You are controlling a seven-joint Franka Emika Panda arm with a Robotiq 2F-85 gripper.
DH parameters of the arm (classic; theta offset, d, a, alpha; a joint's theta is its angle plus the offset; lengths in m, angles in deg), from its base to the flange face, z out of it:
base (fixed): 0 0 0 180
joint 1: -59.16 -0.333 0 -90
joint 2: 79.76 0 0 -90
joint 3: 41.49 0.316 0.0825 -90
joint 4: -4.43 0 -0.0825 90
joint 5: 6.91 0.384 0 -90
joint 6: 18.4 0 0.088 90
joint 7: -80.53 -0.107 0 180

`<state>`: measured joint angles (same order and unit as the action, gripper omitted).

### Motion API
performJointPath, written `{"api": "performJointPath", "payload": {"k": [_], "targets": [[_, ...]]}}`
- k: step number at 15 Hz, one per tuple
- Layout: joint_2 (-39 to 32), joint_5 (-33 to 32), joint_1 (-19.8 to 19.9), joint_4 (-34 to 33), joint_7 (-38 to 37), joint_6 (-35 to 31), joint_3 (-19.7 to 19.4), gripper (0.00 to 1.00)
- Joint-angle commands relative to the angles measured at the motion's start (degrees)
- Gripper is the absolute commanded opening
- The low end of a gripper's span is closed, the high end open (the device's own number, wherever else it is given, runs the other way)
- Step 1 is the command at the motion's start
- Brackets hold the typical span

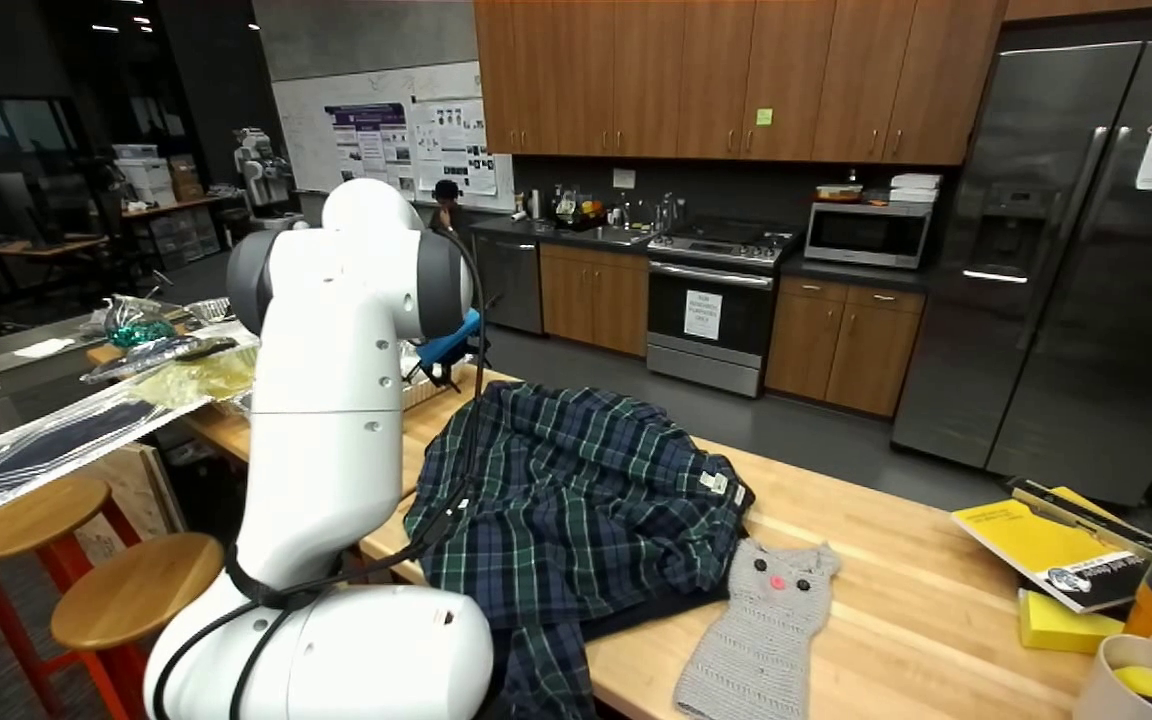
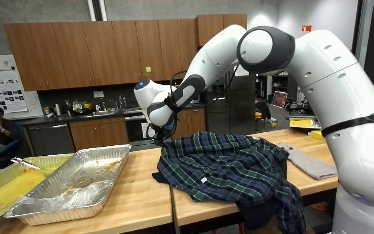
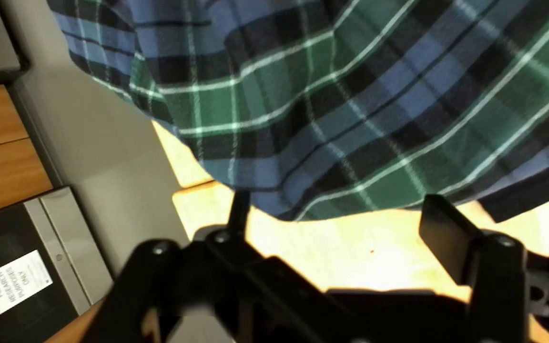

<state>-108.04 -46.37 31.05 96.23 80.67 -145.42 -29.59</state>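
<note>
Just ahead of the gripper (image 3: 336,205), whose fingers (image 3: 446,243) stand wide apart and grip nothing, runs the loose edge of a navy-and-green plaid shirt (image 3: 312,119); whether tips and cloth touch, I cannot tell. The shirt lies rumpled on a butcher-block table (image 1: 896,600), with what looks like a sleeve (image 2: 292,208) hanging past the side. It should handle soft, limp and light, neither slippery nor fragile; that edge or a raised fold seems the best hold, though loose layers may sag. The arm (image 2: 265,48) arches high over the shirt, its wrist bent downward beside the shirt's edge. Nearby lie a gray crocheted cat (image 1: 771,630) and, on the opposite side, a foil tray (image 2: 70,213); well beyond stands a stove (image 1: 746,330).
</note>
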Motion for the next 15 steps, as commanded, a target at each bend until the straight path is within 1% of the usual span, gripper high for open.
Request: {"api": "performJointPath", "payload": {"k": [1,4,7,12,15], "targets": [[9.3,5.1,2.6,11.9,4.3,0.4,2.7,1.00],[14.5,7.8,3.8,19.5,5.3,0.0,3.5,1.00],[19.6,8.4,5.6,26.8,3.9,0.1,2.8,1.00],[28.0,10.2,11.1,37.9,6.6,-0.2,1.5,1.00],[33.8,12.3,14.2,43.6,11.2,-2.1,0.2,1.00]]}}
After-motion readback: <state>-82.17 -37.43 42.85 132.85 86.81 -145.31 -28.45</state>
